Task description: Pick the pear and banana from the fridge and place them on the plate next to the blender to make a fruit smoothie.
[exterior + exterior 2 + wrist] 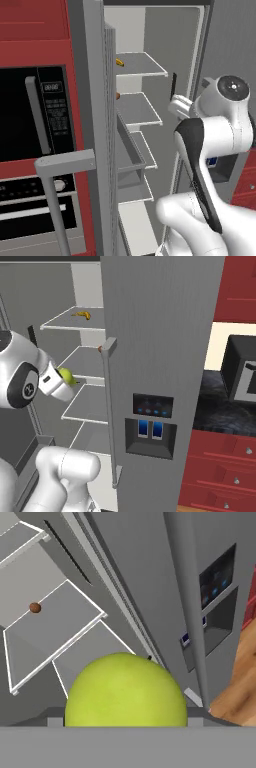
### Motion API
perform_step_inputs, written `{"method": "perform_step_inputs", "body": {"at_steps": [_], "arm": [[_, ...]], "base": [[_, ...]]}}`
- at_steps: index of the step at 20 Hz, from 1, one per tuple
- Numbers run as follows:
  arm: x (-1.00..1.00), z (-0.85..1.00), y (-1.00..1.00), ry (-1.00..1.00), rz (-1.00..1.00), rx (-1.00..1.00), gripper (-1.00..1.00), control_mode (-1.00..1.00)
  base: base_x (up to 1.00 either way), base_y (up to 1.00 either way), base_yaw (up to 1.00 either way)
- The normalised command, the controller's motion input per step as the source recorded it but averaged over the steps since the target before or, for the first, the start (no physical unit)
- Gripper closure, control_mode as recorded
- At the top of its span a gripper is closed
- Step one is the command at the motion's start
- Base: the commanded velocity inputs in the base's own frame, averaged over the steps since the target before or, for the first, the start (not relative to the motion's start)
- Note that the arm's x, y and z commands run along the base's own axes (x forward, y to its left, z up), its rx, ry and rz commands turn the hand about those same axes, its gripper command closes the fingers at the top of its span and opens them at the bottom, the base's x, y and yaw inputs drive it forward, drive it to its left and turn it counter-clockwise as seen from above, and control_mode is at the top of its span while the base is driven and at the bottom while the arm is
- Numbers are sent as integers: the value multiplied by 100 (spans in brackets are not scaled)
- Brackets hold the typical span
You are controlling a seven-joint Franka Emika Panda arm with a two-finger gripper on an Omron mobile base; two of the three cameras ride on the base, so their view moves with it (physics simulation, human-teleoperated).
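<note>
The claw is pinching a yellow-green fruit (125,689), the pear, by the fridge (160,331).

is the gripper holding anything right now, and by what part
Yes: a round yellow-green fruit sits at the gripper, apparently held across its sides, though the fingertips themselves are hidden. The banana lies untouched on the top shelf.
</note>
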Motion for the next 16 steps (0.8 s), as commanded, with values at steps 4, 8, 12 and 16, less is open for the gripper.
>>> {"method": "perform_step_inputs", "body": {"at_steps": [4, 8, 12, 16], "arm": [[0, 0, 0, 0, 0, 0, 100, -100], [-20, -2, 2, 3, 0, 0, 100, -100], [-24, -2, 0, 2, 0, 0, 100, -100], [0, 0, 0, 0, 0, 0, 100, 100]], "base": [[0, 0, 0], [0, 0, 0], [0, 0, 0], [-21, 0, 0]]}}
